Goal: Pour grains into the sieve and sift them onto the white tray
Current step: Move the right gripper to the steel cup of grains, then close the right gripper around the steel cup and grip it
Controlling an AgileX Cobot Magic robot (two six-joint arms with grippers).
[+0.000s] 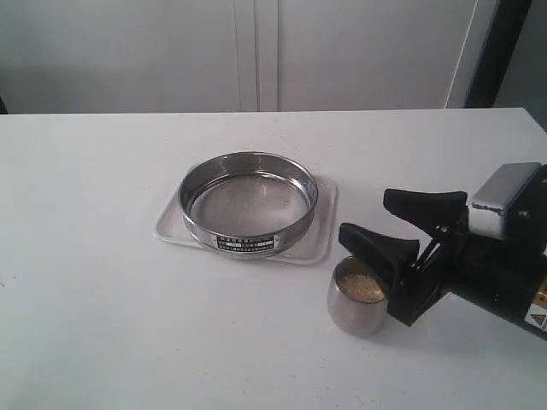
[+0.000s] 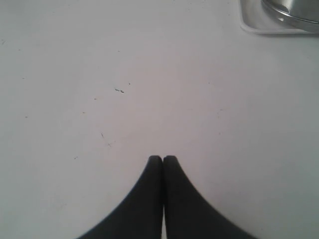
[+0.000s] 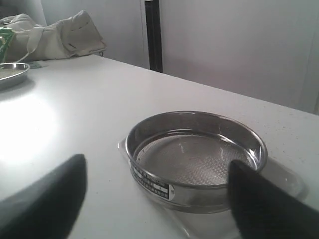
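The left pincer (image 2: 163,158), pressed together, hangs over the worktop (image 2: 75,74), out of the way. One sieve (image 1: 205,226) sits on one white tray (image 1: 320,235), placed so the tray can catch siftings. One steel cup (image 1: 355,314) holds the grains (image 1: 359,284). The right pincer (image 1: 363,215), spread, is just beside it, probably to grasp it.

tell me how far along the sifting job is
Done: the sieve sits on the white tray. In hand: the right gripper is open at the steel cup holding the grains, not gripping it. Still to do: pouring and sifting; the mesh looks empty. The left gripper is shut above the table.
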